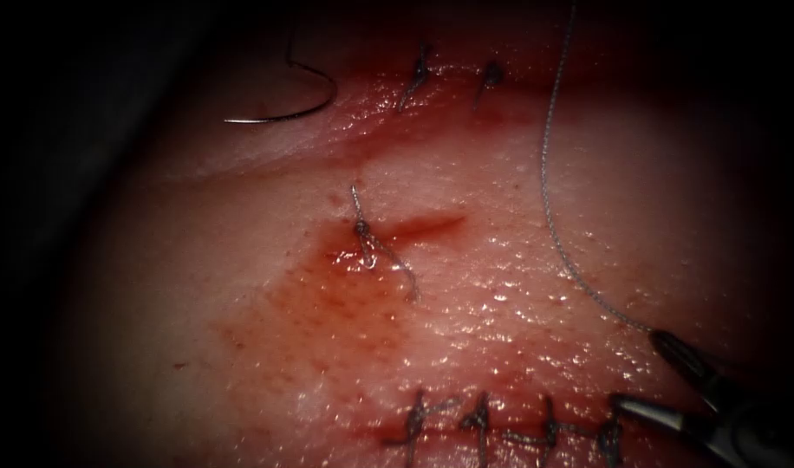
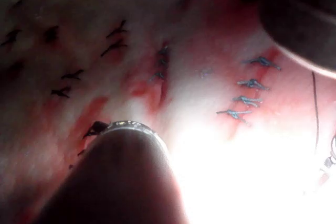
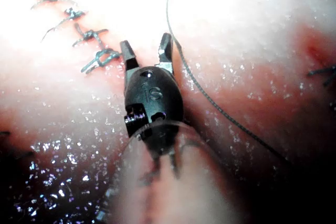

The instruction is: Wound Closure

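The right tool [image 1: 653,368] stands with its jaws well open, one tip up by the thread [image 1: 549,208] and the other low beside the stitched row [image 1: 510,429]. From the right wrist view the thread [image 3: 210,100] runs close along one open jaw of that tool [image 3: 147,51], touching or just beside it; I cannot tell which, and nothing is clamped. The left tool [image 2: 123,129] shows as a shaft end, and I cannot tell how its jaws stand or whether it holds anything.

Taking the cut [image 1: 414,227] as the landmark: the thread rises above and to the right of it, well apart, in a long loose sweep. A short knotted stitch [image 1: 380,247] sits at the cut's left end in red fluid [image 1: 328,286]. The needle [image 1: 297,95] lies free on the tissue [image 1: 588,173], well up and to the left of the cut, held by neither tool and not in the tissue.

Its long axis lies roughly across the endoscope view, the arc bulging down and to the right, towards the cut. One fine end, likely the point, aims leftward; the other curls up towards the dark edge.

The risks, as I judge them: the slack thread could snag on an open jaw, or drag the loose needle across the tissue. The needle near the dark edge could prove awkward to grasp.
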`<action>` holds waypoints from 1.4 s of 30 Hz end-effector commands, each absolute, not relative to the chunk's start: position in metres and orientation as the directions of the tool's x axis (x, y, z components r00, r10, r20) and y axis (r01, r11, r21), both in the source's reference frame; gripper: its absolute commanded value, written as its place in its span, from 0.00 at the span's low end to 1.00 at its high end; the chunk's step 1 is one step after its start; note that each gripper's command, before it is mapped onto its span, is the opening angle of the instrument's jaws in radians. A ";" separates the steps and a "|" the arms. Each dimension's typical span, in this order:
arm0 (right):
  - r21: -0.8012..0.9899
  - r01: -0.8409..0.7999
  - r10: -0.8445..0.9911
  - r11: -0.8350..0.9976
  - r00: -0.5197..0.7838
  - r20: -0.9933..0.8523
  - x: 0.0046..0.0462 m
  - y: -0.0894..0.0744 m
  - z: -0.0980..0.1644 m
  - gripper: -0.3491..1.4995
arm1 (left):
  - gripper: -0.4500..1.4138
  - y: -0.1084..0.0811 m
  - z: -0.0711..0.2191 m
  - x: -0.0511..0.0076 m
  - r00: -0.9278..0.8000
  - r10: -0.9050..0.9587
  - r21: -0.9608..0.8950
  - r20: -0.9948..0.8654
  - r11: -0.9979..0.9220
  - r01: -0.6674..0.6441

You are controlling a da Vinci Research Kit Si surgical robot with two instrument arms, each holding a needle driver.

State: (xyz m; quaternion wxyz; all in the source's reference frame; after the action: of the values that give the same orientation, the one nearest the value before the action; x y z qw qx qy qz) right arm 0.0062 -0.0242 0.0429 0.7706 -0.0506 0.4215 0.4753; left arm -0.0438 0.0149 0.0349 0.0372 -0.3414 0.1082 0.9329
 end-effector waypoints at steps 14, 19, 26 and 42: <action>0.037 -0.664 0.363 0.747 0.360 -0.860 0.0068 -0.023 0.033 0.97 | 0.99 0.016 0.041 -0.0377 -0.716 0.099 0.109 -0.691 -0.965 -0.239; 0.036 -0.620 0.328 0.784 0.365 -0.871 0.0086 -0.021 0.034 0.97 | 0.92 0.013 0.040 -0.0331 -0.690 0.078 0.142 -0.720 -0.956 -0.257; 0.045 -0.540 0.298 0.841 0.393 -0.870 0.0089 -0.019 0.037 0.87 | 0.86 0.006 0.039 -0.0274 -0.668 0.043 0.168 -0.743 -0.954 -0.249; 0.049 -0.470 0.293 0.881 0.461 -0.837 0.0103 -0.011 0.042 0.79 | 0.60 -0.008 0.042 -0.0275 -0.715 -0.058 0.308 -0.697 -0.924 -0.226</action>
State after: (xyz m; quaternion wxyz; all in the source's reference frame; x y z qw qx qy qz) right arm 0.0097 -0.0110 0.0410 0.8502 -0.0943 0.4676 0.2230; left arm -0.0272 -0.0086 0.0422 0.0377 -0.3727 0.1893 0.9077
